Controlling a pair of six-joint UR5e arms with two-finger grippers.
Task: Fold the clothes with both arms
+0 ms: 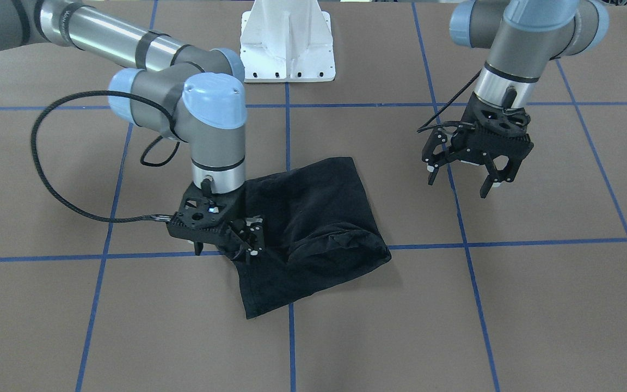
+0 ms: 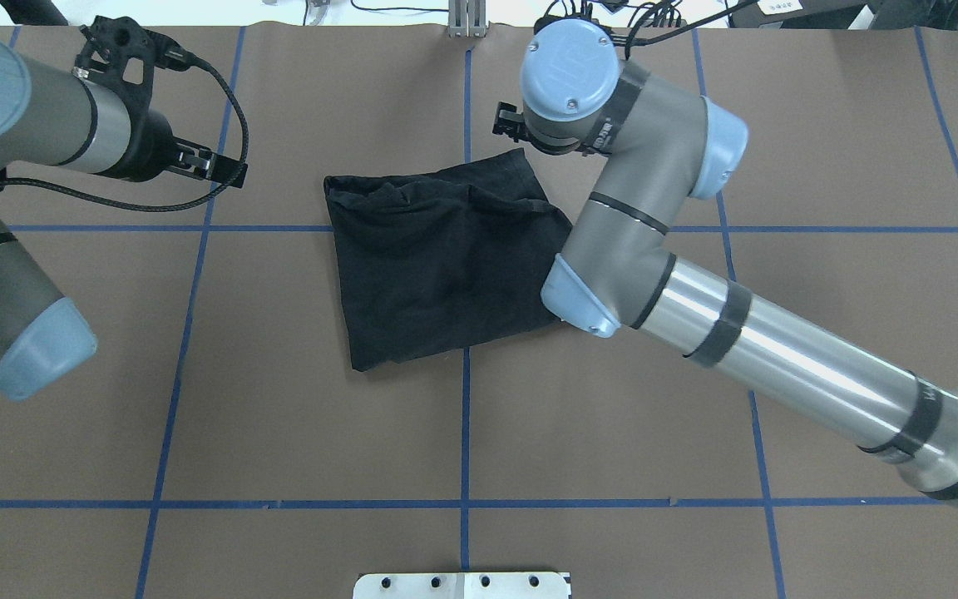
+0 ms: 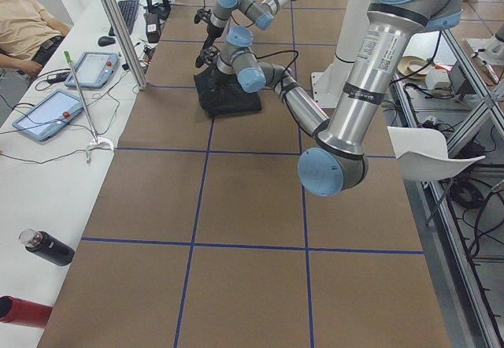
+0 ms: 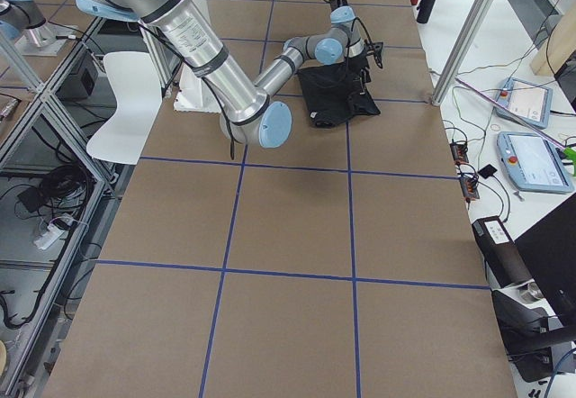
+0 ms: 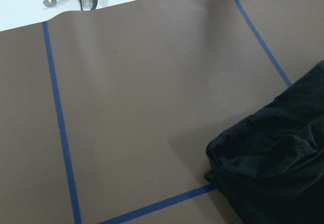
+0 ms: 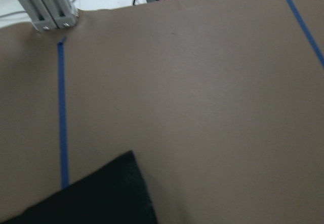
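Note:
The black T-shirt (image 1: 313,218) (image 2: 437,266) lies folded into a rough rectangle at the table's middle, and its print is hidden. My right gripper (image 1: 225,250) (image 2: 506,125) is well above the shirt's far corner, on the robot's right. Its fingers stand apart, high above the cloth edge, and look open. The right wrist view shows only a flat corner of the shirt (image 6: 91,198) on the table. My left gripper (image 1: 459,185) (image 2: 225,166) hangs open above bare table, well clear of the shirt on the robot's left. A bunched edge of the shirt (image 5: 273,168) shows in the left wrist view.
The brown table (image 2: 321,416) is marked with a blue tape grid. The white pedestal base (image 1: 287,38) stands at the robot's edge. In the left side view a bench (image 3: 47,175) with tablets and bottles flanks the table, and a person (image 3: 24,17) sits there.

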